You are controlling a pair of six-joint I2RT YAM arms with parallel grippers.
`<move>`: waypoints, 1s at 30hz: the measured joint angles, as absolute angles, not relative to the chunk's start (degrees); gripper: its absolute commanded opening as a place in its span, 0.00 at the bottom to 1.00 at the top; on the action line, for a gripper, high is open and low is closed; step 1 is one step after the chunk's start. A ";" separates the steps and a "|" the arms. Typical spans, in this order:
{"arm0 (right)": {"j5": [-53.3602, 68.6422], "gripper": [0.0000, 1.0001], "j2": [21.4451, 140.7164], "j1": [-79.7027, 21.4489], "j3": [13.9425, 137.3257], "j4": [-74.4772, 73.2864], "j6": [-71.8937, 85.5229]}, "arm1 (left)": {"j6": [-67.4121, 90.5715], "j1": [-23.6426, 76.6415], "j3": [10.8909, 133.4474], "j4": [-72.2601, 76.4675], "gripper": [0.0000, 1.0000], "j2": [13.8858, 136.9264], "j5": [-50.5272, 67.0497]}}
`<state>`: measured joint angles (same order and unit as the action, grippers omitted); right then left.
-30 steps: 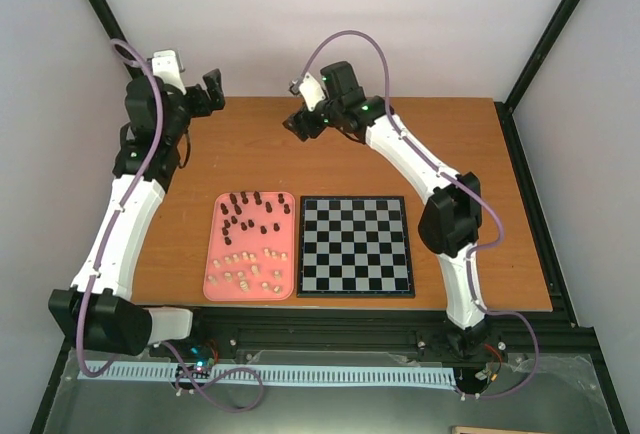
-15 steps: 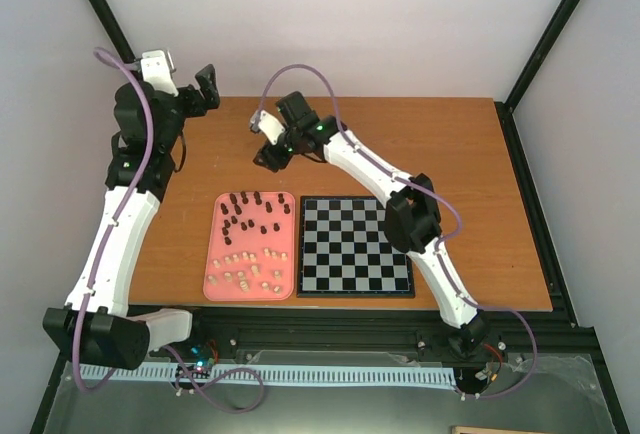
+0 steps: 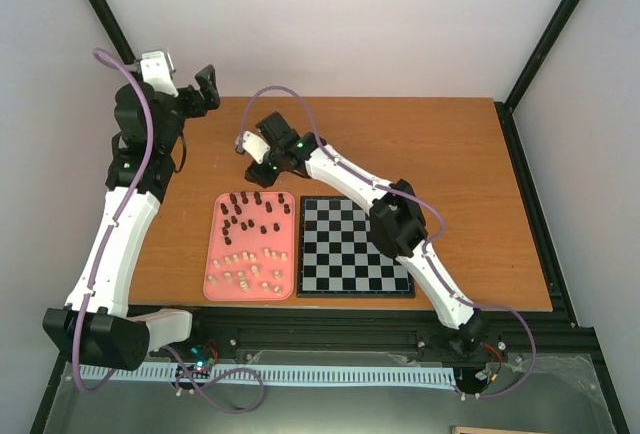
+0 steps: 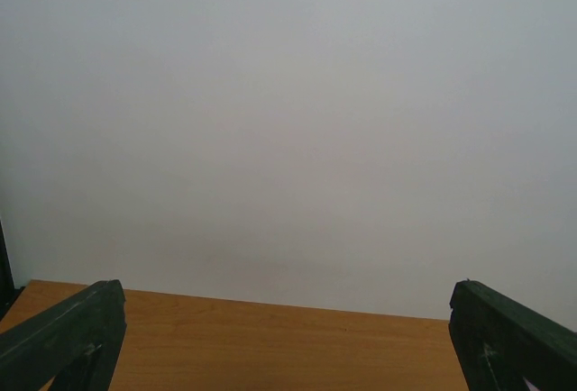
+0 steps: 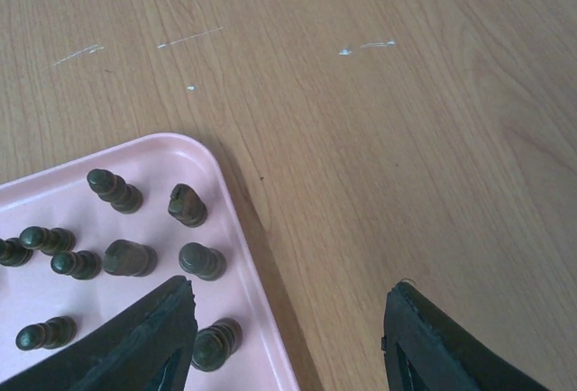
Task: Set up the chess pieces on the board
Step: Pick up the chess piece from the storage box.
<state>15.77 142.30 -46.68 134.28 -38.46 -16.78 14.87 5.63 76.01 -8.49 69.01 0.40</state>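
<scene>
You are looking at a pink tray lying on the wooden worktop, and every chess piece you can make out is sitting inside it. The dark chess pieces are crowding the far half of the tray, while the cream chess pieces are lying scattered across the near half. The board is lying flat just to the right of the tray, their edges running side by side and nearly touching, and the elbow of your right arm is hanging over the board's far right part. Your right pincer is hovering above the far edge of the tray, close to the dark group. Through its wrist camera you are seeing the tray's rounded corner with a handful of dark pieces clustered by it. Its fingers are standing spread, with a dark piece, the tray rim and bare wood between them, gripping nothing. Your left pincer is hanging raised at the far left corner of the worktop, well apart from the tray. It is facing the pale back wall, and its fingers are standing spread wide and pinching nothing.
</scene>
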 measured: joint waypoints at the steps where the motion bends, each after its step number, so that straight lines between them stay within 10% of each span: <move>1: 15.57 0.57 142.45 -46.96 134.32 -38.37 -16.95 | 14.85 5.63 75.94 -8.49 1.00 69.01 0.40; 30: 14.20 0.46 146.41 -50.30 134.96 -37.91 -19.20 | 14.85 5.63 75.68 -8.36 1.00 69.45 0.14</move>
